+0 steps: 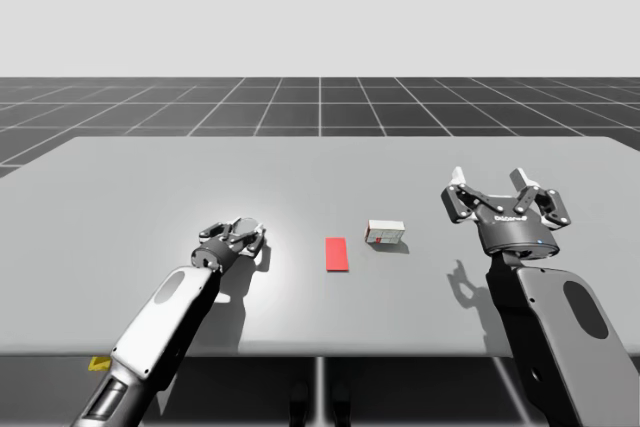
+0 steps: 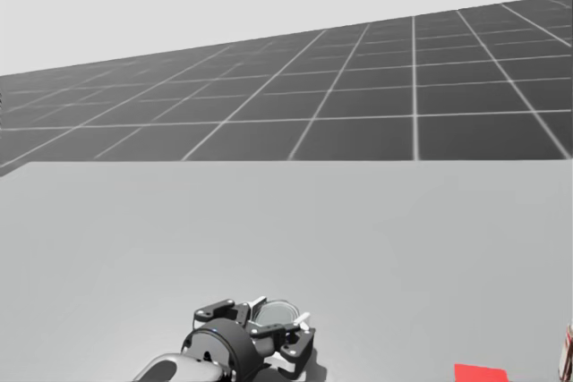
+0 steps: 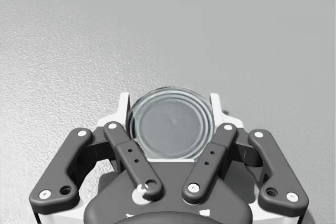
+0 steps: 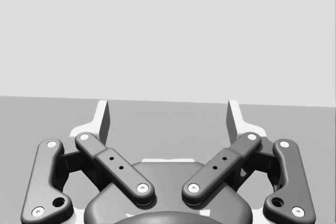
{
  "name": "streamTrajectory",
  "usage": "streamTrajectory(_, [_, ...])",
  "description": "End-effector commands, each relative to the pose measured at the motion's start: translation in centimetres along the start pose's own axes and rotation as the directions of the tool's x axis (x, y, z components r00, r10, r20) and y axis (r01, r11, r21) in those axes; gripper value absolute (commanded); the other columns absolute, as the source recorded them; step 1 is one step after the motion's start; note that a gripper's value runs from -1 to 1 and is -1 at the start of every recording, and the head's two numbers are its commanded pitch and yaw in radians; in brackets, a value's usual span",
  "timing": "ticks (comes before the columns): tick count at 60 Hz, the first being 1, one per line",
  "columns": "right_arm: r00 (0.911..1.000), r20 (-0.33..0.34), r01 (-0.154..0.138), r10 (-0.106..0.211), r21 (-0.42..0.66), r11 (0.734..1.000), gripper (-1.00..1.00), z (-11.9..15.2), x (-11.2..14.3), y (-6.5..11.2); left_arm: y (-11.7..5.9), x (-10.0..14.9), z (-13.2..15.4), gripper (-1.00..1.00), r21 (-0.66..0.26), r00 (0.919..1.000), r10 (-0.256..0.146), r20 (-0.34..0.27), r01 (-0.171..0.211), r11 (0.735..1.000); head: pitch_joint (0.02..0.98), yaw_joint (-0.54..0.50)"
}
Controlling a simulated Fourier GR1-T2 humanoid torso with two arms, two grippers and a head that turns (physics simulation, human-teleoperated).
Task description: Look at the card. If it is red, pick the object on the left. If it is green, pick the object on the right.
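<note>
A flat red card [image 1: 337, 254] lies on the grey table [image 1: 130, 187] near the middle; its corner also shows in the head view as the red card [image 2: 479, 373]. Left of it stands a silver round can [image 3: 170, 124], with my left gripper [image 3: 169, 103] shut on it, one finger against each side. The high view shows that left gripper [image 1: 243, 231] low on the table, and the head view shows the can [image 2: 273, 313] in the gripper [image 2: 276, 319]. Right of the card lies a small white and red box [image 1: 385, 233]. My right gripper [image 1: 497, 187] hangs open above the table's right side, fingers [image 4: 102, 116] wide apart and nothing between them.
The table's front edge [image 1: 320, 354] runs just behind my forearms. A dark gridded floor [image 1: 320, 107] lies beyond the far edge. The box's edge [image 2: 568, 351] shows beside the card in the head view.
</note>
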Motion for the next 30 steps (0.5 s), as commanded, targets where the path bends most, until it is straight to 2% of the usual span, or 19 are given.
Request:
streamTrajectory(1, [1.0000,-0.001,0.000,0.000,0.000,1.000,-1.00,0.0,0.0,-0.1,-0.7,-1.6,0.3,1.00,-0.115,0.9988,-0.011,-0.049,0.005,0.993,0.446,0.30])
streamTrajectory(9, [1.0000,-0.002,0.001,-0.001,0.000,1.000,-1.00,-0.1,-0.1,-0.1,-1.0,0.4,1.4,1.00,-0.126,0.9996,-0.026,-0.005,0.025,0.992,0.447,0.30])
streamTrajectory(14, [1.0000,-0.003,0.001,-0.001,0.000,1.000,-1.00,-0.1,-0.1,-0.1,-0.9,2.5,2.1,1.00,-0.123,0.9980,-0.050,0.038,0.054,0.991,0.443,0.30])
streamTrajectory(18, [1.0000,-0.004,0.002,-0.002,-0.001,1.000,-1.00,-0.1,-0.1,-0.1,-0.7,4.6,2.8,1.00,-0.114,0.9949,-0.065,0.077,0.074,0.991,0.438,0.30])
streamTrajectory(26, [1.0000,-0.003,0.004,-0.004,-0.001,1.000,-1.00,-0.2,-0.1,-0.2,-0.2,7.3,3.5,1.00,-0.096,0.9896,-0.074,0.123,0.086,0.992,0.431,0.30])
streamTrajectory(30, [1.0000,-0.003,0.004,-0.004,-0.001,1.000,-1.00,-0.2,-0.1,-0.3,0.0,9.2,4.0,1.00,-0.086,0.9842,-0.080,0.158,0.094,0.992,0.426,0.30])
